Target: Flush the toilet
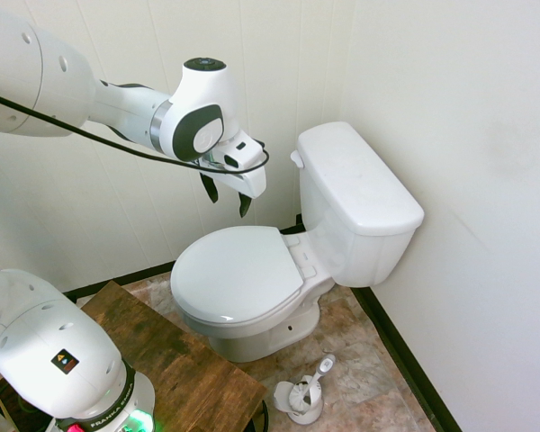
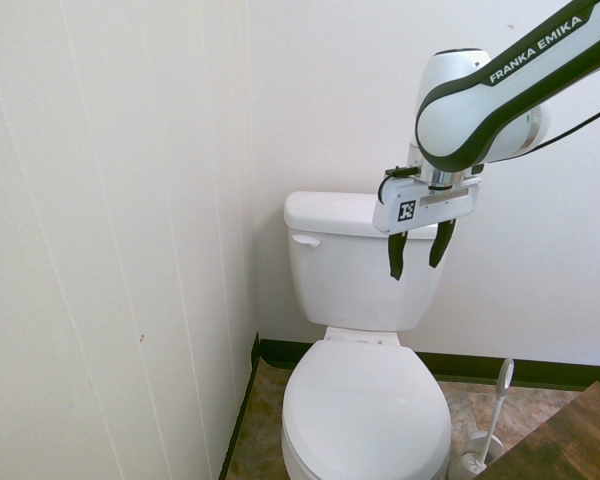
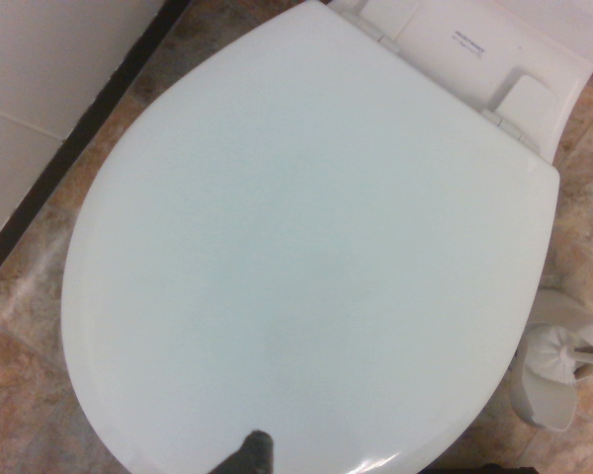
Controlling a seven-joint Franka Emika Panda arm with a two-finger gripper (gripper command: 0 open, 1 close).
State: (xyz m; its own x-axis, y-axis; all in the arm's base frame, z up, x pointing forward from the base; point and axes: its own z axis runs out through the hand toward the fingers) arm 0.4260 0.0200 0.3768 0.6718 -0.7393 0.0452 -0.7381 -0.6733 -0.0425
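In the second exterior view, your toilet (image 2: 365, 410) sits at 6 o'clock from the picture's centre, long axis running 12 to 6, bowl front towards 6. Its lever (image 2: 306, 240) lies at about 9 o'clock from your gripper (image 2: 420, 262), which hangs above the lid (image 2: 366, 408), fingers spread wide, holding nothing.

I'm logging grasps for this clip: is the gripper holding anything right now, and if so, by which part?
Nothing is held: the gripper hangs with its fingers apart and only air between them.
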